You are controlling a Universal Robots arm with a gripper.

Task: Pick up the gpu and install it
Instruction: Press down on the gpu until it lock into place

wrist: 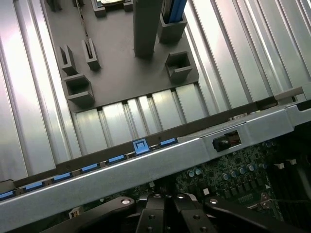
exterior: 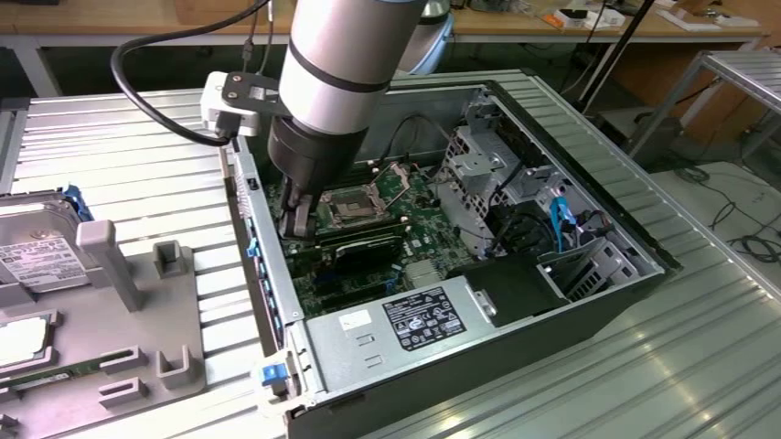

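Observation:
The open computer case (exterior: 606, 219) lies on its side on the ribbed metal table. The gpu (exterior: 361, 247), a thin black card, stands on edge across the green motherboard (exterior: 422, 197), just below the CPU socket (exterior: 347, 207). My gripper (exterior: 296, 229) reaches down into the case, fingers shut, with its tips at the card's end by the case's rear wall. I cannot tell whether the tips grip the card's edge or only rest on it. In the wrist view the shut gripper (wrist: 165, 206) hangs just inside that rear wall (wrist: 146, 165), and the card is hidden.
A power supply (exterior: 415, 315) fills the case's near end, and drive cages with cables (exterior: 550, 219) line the exterior view's right. A grey parts fixture (exterior: 159, 302) with a hard drive (exterior: 37, 256) sits at the exterior view's left. Blue clips (wrist: 140, 145) line the rear wall.

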